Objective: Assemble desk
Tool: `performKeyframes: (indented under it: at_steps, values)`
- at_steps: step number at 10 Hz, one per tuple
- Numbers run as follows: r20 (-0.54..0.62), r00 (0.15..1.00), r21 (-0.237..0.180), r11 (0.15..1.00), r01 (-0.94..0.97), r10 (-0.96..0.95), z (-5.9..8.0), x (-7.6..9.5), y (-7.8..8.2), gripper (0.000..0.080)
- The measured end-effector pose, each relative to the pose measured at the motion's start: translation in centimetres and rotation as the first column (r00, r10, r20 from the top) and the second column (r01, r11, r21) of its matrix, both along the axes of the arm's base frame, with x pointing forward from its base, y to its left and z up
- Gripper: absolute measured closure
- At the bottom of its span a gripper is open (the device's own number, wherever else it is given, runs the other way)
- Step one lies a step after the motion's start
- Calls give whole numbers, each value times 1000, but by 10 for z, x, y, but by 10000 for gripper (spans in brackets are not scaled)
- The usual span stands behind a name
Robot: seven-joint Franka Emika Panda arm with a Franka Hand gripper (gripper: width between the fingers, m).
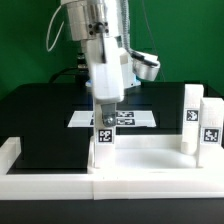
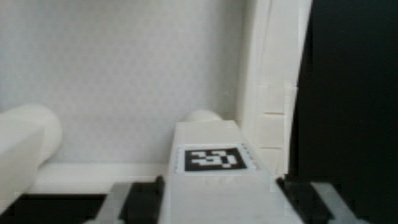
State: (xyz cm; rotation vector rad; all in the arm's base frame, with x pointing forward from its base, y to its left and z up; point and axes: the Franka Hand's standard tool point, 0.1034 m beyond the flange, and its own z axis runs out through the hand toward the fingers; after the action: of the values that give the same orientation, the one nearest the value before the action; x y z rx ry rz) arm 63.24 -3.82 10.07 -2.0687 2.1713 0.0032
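Observation:
The desk's white rimmed panel (image 1: 150,160) lies flat at the front of the black table. My gripper (image 1: 105,122) is shut on a white leg block (image 1: 104,138) with a square tag and holds it upright at the panel's corner on the exterior view's left. In the wrist view the tagged leg block (image 2: 215,155) sits between my dark fingers (image 2: 150,200), over the panel's flat face (image 2: 125,80) beside its rim (image 2: 269,90). Two more tagged leg blocks (image 1: 192,118) (image 1: 211,128) stand upright at the panel's end on the exterior view's right.
The marker board (image 1: 135,118) lies flat on the table behind the held leg. White bars (image 1: 10,155) edge the black table at the front and at the exterior view's left. A rounded white shape (image 2: 25,145) shows beside the panel in the wrist view.

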Motion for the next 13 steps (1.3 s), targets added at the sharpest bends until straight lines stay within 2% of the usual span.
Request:
performKeyframes:
  at_steps: [1, 6, 8, 9, 10, 11, 13]
  values:
    - [-5, 1000, -13, 1000, 15, -15, 0, 0, 0, 506]
    - [-40, 956, 13, 956, 292, -291, -3, -3, -7, 505]
    - [-37, 959, 12, 960, 280, -280, -3, -3, -7, 499]
    - [-37, 960, 12, 960, 280, -279, -3, -3, -7, 276]
    - [-33, 961, 16, 961, 277, -276, -1, -2, -6, 276]
    - [-20, 964, 25, 964, 266, -265, 9, 0, -5, 170]
    - [27, 974, 58, 973, 225, -227, 48, 2, -2, 155]
